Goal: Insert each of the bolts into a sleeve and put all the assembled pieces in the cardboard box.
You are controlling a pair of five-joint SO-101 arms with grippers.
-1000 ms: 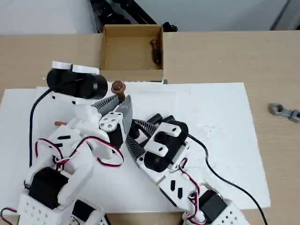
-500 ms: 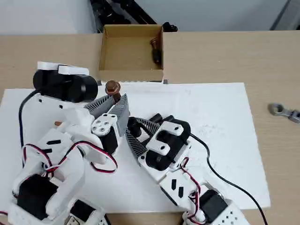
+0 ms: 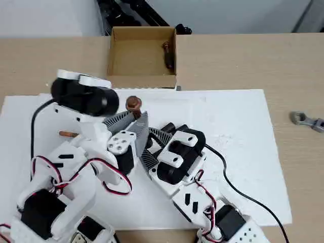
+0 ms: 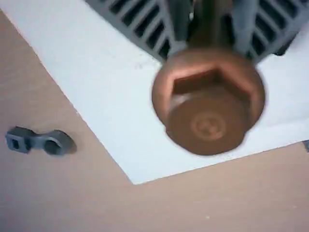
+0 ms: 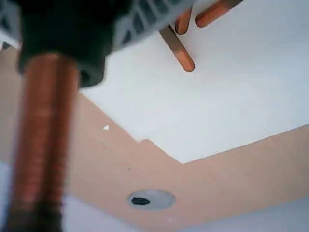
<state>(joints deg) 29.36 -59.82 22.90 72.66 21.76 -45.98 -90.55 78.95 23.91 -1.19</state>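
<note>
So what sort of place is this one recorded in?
Probably a lab or workshop bench: two small robot arms with exposed wiring on a light wooden table, a white work sheet under them, and a grey wrench-like tool lying off to the side.

**Threaded bolt seen close against sheet and table**

A copper-coloured threaded bolt [image 5: 41, 140] is seen in the near foreground. Its shaft runs out from under a dark block [image 5: 63, 38], and a grey ribbed piece [image 5: 145, 19] is set beside that block. Farther off, three copper rods [image 5: 177, 48] are laid close together on a white sheet [image 5: 231, 96]. The tan table [image 5: 231, 169] is seen past the sheet's corner. A round grey disc [image 5: 147, 199] with a dark slot is set into it.
</note>
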